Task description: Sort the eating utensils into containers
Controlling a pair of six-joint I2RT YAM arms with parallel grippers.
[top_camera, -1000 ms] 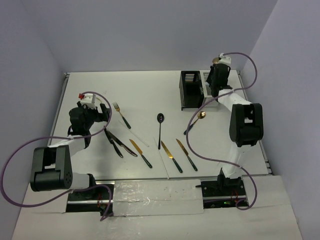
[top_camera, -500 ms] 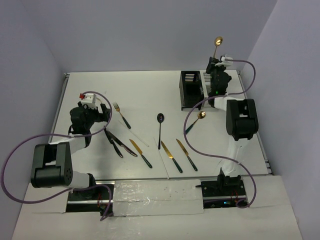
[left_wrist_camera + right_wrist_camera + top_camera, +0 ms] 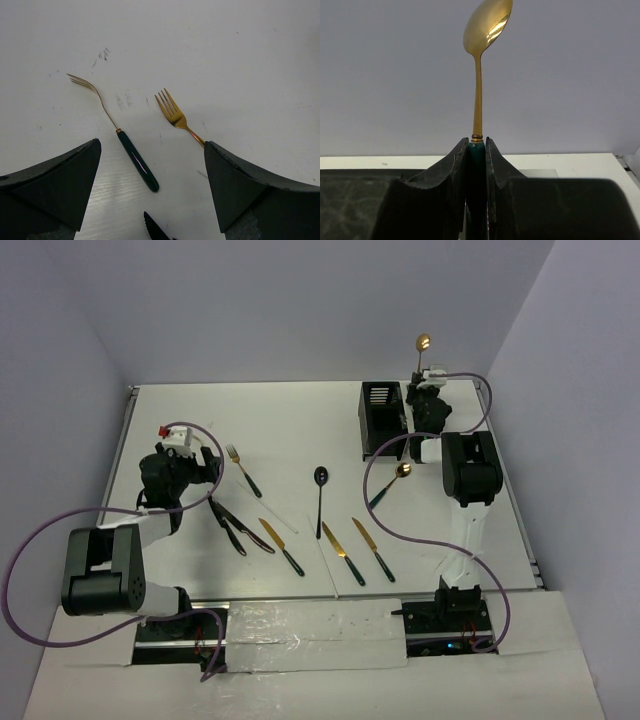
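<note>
Right gripper [image 3: 421, 382], upper right of the overhead view: jaws closed tight on the dark green handle of a slim gold spoon [image 3: 423, 343], which stands upright, bowl uppermost, against the grey back wall. In the right wrist view the gripper [image 3: 477, 146] pinches the handle just below the gold collar, and the spoon [image 3: 478, 100] rises straight to the top edge of the frame.

Left gripper [image 3: 210, 476], left of centre: jaws spread wide and holding nothing. In the left wrist view the gripper [image 3: 152, 145] hangs over two forks.

White table [image 3: 300, 420]: fills the middle of the overhead view.

Black slotted rectangular caddy [image 3: 378, 425]: upper right, just left of the right gripper. The white caddy [image 3: 407, 430] joined to its right side is largely covered by the arm.

Loose cutlery, lower centre of the overhead view:
- all-black spoon [image 3: 320, 490], centre;
- three gold knives with dark handles [image 3: 343, 553], side by side but apart;
- black utensils [image 3: 236, 526], crossing one another at the left;
- second gold spoon with a dark handle [image 3: 393, 482], below the caddies;
- thin white sticks [image 3: 281, 519] among the knives.

Gold fork with a dark green handle [image 3: 132, 155]: between the left fingers, turned on edge. A second gold fork [image 3: 172, 112] lies to its right, its handle hidden behind the right finger.
</note>
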